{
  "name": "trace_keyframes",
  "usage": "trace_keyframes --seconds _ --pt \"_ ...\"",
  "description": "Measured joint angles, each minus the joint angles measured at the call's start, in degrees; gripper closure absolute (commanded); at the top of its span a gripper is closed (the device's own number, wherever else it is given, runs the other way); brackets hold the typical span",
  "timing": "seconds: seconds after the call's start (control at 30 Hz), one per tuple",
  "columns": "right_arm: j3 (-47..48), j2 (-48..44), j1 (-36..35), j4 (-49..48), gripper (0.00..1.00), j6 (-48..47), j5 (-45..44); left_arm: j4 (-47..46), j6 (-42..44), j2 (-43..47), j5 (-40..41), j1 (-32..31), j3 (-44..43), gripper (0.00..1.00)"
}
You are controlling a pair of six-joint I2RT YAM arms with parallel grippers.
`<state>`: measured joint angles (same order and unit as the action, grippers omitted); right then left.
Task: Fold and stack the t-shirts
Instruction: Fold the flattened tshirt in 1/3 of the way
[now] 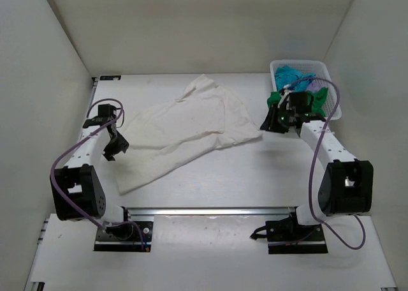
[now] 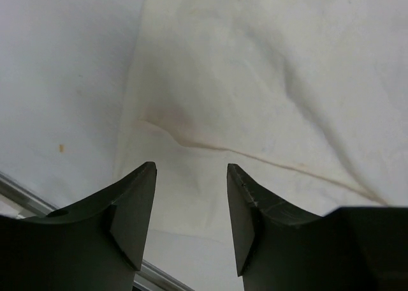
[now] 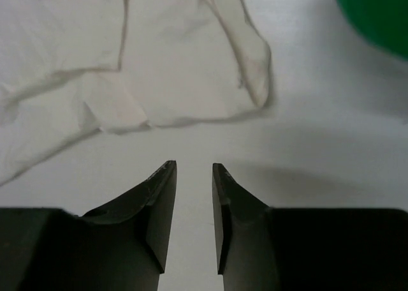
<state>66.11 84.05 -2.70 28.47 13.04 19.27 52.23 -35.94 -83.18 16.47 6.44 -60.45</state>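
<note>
A large cream-white t-shirt (image 1: 185, 128) lies spread and wrinkled across the middle of the table. It also shows in the left wrist view (image 2: 268, 80) and in the right wrist view (image 3: 127, 61). My left gripper (image 1: 115, 144) is open and empty, hovering at the shirt's left edge. My right gripper (image 1: 269, 122) is open a little and empty, above bare table just beyond the shirt's right corner. A bright green t-shirt (image 1: 315, 103), a turquoise-blue one (image 1: 294, 74) and a pale lilac one (image 1: 313, 85) lie bunched in the basket at the back right.
A white plastic lattice basket (image 1: 336, 99) stands at the back right, behind my right arm. White walls enclose the table on the left, back and right. A metal rail (image 1: 210, 211) runs along the near edge between the arm bases.
</note>
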Motion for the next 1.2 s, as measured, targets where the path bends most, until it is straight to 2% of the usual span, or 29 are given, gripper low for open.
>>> trace_keyframes --seconds 0.17,0.27,0.4,0.57,0.73,0.77,0.9,1.07,1.2 --pt "-13.53 0.50 -0.09 -9.18 0.61 6.05 1.33 -1.73 -1.88 5.20 -6.82 -4.13 7.45 0.43" --pt "-16.41 1.73 0.33 -14.19 0.58 10.14 0.87 -0.98 -2.69 9.11 -9.22 -8.66 10.23 0.41" --pt "-19.54 3.78 1.75 -23.41 0.58 17.40 0.55 -1.73 -3.61 12.76 -12.76 -13.03 12.85 0.40" --pt "-22.27 8.94 3.26 -32.17 0.58 25.55 -0.66 -4.09 -6.82 14.21 -18.08 -13.90 20.02 0.40" --pt "-24.22 10.16 2.40 -41.11 0.59 32.33 -3.02 -4.46 -8.09 14.19 -18.18 -15.43 20.50 0.40" --pt "-24.59 10.58 2.01 -43.01 0.60 33.46 -3.69 -4.63 -8.09 14.25 -17.99 -15.96 20.09 0.40" --pt "-24.92 12.24 0.68 -48.48 0.79 37.46 -6.21 -5.70 -8.09 14.97 -17.75 -17.25 19.43 0.40" --pt "-27.69 10.67 0.09 -50.69 0.94 40.83 -8.39 -6.25 -8.02 15.74 -17.31 -17.55 19.45 0.41" --pt "-31.50 6.91 0.81 -47.69 1.00 41.48 -8.98 -6.27 -7.39 15.72 -15.61 -17.86 19.45 0.40"
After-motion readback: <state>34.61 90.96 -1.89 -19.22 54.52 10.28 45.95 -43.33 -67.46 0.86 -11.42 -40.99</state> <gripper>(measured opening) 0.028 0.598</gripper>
